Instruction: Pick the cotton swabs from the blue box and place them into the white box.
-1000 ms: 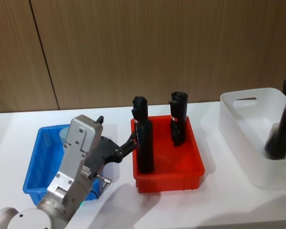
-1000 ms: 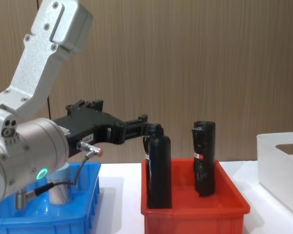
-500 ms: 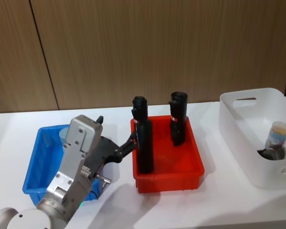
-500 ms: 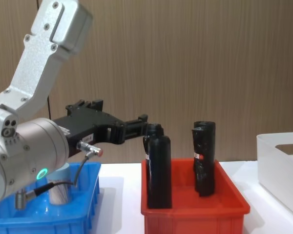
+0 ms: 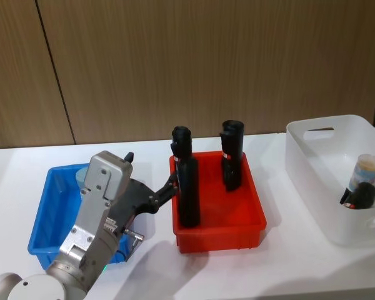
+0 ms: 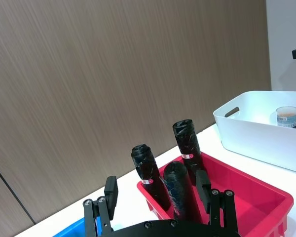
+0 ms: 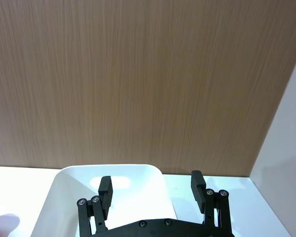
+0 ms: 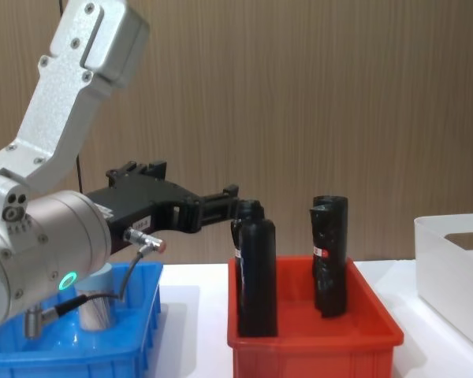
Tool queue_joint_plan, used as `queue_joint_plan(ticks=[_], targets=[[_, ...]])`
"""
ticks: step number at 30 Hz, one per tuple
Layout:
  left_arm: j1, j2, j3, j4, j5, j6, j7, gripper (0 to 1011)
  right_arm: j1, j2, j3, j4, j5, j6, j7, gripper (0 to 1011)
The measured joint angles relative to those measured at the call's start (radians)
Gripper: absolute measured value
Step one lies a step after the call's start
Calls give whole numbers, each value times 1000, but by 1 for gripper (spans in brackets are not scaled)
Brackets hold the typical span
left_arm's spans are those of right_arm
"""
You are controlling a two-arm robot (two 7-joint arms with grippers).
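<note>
In the head view a swab tub (image 5: 367,170) stands in the white box (image 5: 312,164) at the right, a second tub (image 5: 82,177) sits in the blue box (image 5: 42,222) behind the left arm, and the left gripper (image 5: 170,186) reaches toward the black cylinders (image 5: 187,187) in the red bin (image 5: 253,219). The left wrist view shows the left gripper (image 6: 158,190) with jaws apart and empty, and the right wrist view shows the right gripper (image 7: 151,187) spread open, empty, over the white box (image 7: 69,190). In the chest view the left gripper (image 8: 221,206) hangs above the gap between blue box (image 8: 134,346) and red bin (image 8: 315,346), a tub (image 8: 96,303) below the arm.

My view: red bin (image 5: 250,222) at centre, white table (image 5: 237,275). Three black cylinders (image 5: 187,187) upright inside. Wood wall (image 5: 206,62) at 12 o'clock.
</note>
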Motion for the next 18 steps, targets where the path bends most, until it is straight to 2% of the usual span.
queue_joint_plan(ticks=[18], targets=[[0,0,0,0,0,0,0,1003,-6,2,4,-9,0,-2,5,1002]])
